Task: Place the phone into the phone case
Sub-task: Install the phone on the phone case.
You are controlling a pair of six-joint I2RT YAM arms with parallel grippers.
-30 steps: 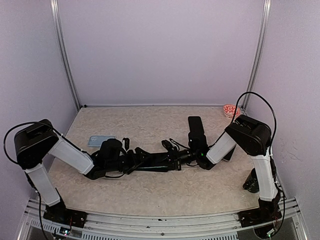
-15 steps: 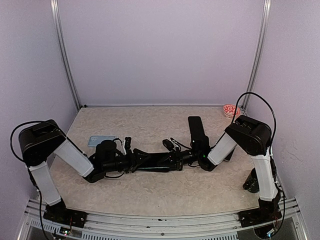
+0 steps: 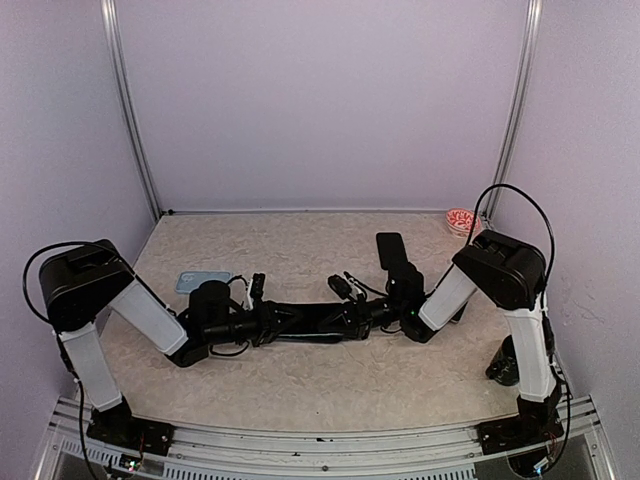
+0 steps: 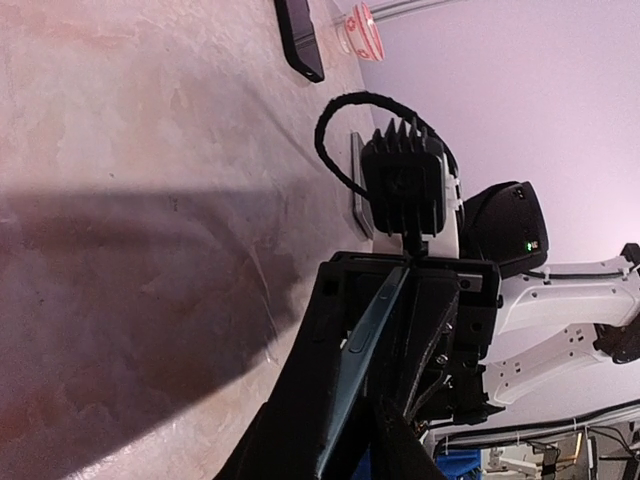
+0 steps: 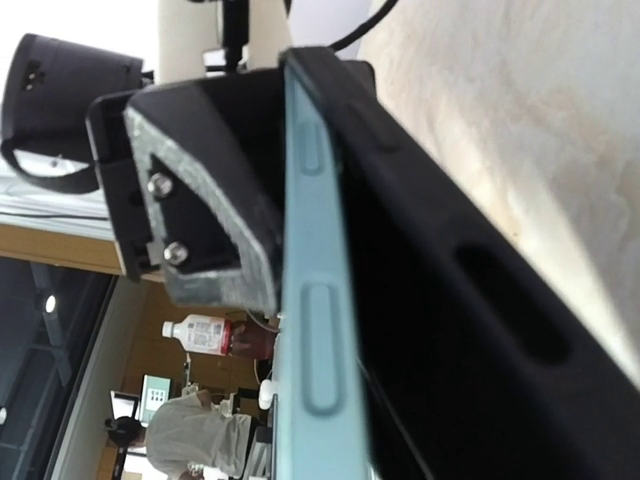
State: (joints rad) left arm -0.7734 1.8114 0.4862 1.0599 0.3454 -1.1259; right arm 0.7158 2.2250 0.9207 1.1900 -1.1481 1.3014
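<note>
A light blue phone (image 3: pixel 312 322) sits edge-up in a black phone case (image 3: pixel 300 330), held level just above the table between both arms. My left gripper (image 3: pixel 272 322) is closed round its left end. In the left wrist view the blue edge of the phone (image 4: pixel 368 330) with its side buttons runs between the dark fingers (image 4: pixel 300 400). My right gripper (image 3: pixel 352 312) is shut on the right end. In the right wrist view, the phone's edge (image 5: pixel 315 300) lies against the black case wall (image 5: pixel 450 300) with its cutouts.
A second light blue slab (image 3: pixel 203 282) lies flat behind the left arm. A black slab (image 3: pixel 392 250) lies at the back right, also seen from the left wrist (image 4: pixel 300 40). A red-and-white bowl (image 3: pixel 462 220) stands in the far right corner.
The left gripper's jaws have closed in from wide open onto the phone's left end, and the left arm shifted a little right. The right gripper has stayed shut on its end.
</note>
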